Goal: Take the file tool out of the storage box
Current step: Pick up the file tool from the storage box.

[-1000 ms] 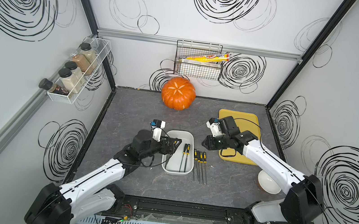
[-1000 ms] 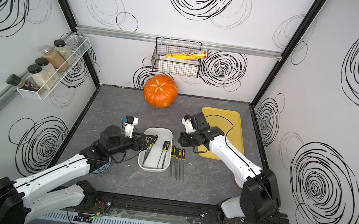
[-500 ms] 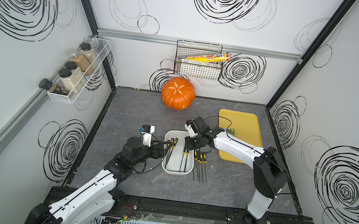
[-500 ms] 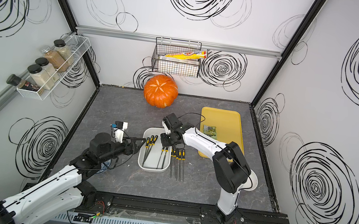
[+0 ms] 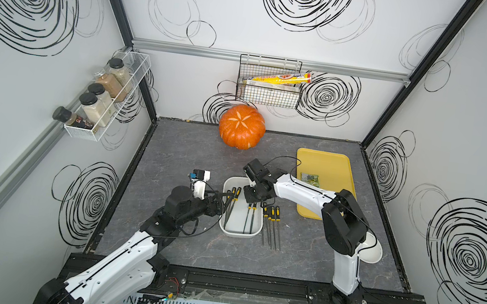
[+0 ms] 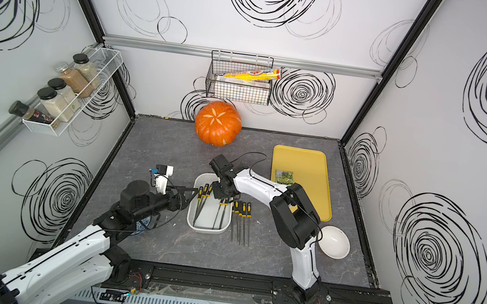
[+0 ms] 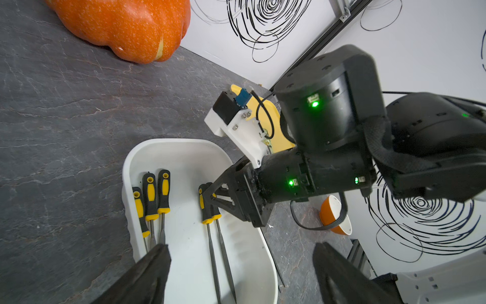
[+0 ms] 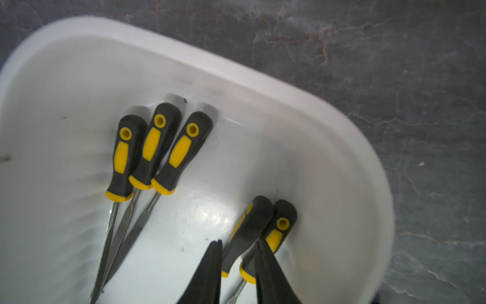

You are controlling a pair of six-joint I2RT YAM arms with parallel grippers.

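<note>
1. Left pincer: spread wide and empty, at the box's left rim.
2. Box: mid-desk. It holds five files, three on the left and a pair on the right.
3. Right pincer: narrowly parted astride one file of the right pair. It does not clamp yet.
4. Loose files: on the desk, just right of the box.
5. Pumpkin: at the back wall.
</note>
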